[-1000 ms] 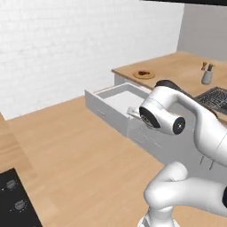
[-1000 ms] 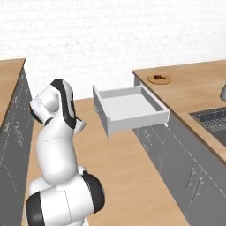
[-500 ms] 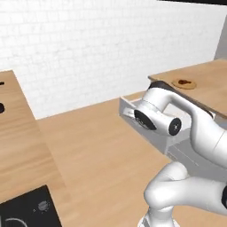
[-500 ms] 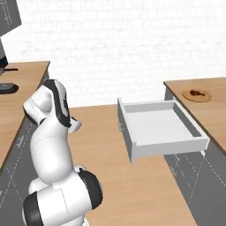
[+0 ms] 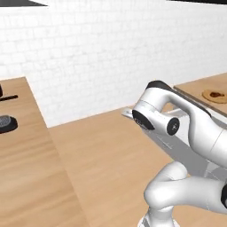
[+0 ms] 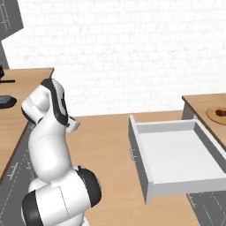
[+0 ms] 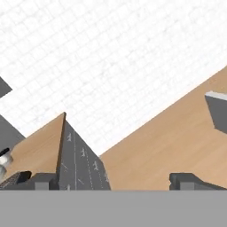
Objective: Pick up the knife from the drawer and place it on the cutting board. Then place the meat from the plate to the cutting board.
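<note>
The white drawer (image 6: 176, 154) stands pulled open at the right, and the part of its inside that shows is bare. Its corner also reaches into the hand view as the drawer (image 7: 217, 111). The knife is hidden and the cutting board is out of view. At the far right, on the wooden counter, lies the round light plate (image 5: 209, 95) with the small reddish-brown meat (image 5: 216, 94) on it; the right base view shows the plate (image 6: 213, 114) and the meat (image 6: 220, 112) too. My gripper (image 7: 113, 181) is open and holds nothing, well left of the drawer, facing the white brick wall.
A wooden counter (image 5: 22, 146) with dark things on it runs along the left, above grey cabinet fronts (image 7: 80, 164). Wooden floor (image 6: 106, 145) lies between that counter and the drawer. The white brick wall (image 6: 114, 57) closes the back.
The whole picture has shifted, so the camera has moved: drawer and plate counter have slid right in both base views, and the left counter has come in. The gripper stays open.
</note>
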Controlling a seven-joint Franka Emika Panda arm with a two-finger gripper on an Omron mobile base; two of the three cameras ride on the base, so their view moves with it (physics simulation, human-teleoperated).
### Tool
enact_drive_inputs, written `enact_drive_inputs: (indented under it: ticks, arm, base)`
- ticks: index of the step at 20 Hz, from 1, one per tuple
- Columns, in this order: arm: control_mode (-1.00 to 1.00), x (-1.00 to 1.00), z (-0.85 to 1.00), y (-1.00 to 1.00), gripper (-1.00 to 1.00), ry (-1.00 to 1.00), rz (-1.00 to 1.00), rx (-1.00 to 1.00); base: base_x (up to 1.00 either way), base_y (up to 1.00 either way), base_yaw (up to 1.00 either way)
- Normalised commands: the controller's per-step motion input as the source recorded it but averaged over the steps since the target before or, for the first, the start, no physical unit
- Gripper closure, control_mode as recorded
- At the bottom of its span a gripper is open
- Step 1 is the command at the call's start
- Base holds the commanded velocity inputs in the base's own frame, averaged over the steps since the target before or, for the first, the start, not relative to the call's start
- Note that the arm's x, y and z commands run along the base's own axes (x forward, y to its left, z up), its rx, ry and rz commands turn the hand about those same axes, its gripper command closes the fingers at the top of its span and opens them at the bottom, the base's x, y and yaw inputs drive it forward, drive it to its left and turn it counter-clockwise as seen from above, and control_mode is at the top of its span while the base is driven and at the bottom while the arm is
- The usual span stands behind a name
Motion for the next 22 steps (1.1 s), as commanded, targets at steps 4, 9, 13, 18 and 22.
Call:
enact_drive_inputs:
  ticks: [4, 9, 13, 18, 22]
  arm:
    - [1.00, 0.00, 0.00, 0.00, -1.00, 0.00, 0.00, 0.00]
    - [1.00, 0.00, 0.00, 0.00, -1.00, 0.00, 0.00, 0.00]
    - [1.00, 0.00, 0.00, 0.00, -1.00, 0.00, 0.00, 0.00]
    - [1.00, 0.00, 0.00, 0.00, -1.00, 0.00, 0.00, 0.00]
    - [1.00, 0.00, 0.00, 0.00, -1.00, 0.00, 0.00, 0.00]
  base:
    - [1.00, 0.45, 0.00]
    - [1.00, 0.39, 0.01]
    - [1.00, 0.11, 0.00]
    - [1.00, 0.20, 0.00]
    - [1.00, 0.23, -0.12]
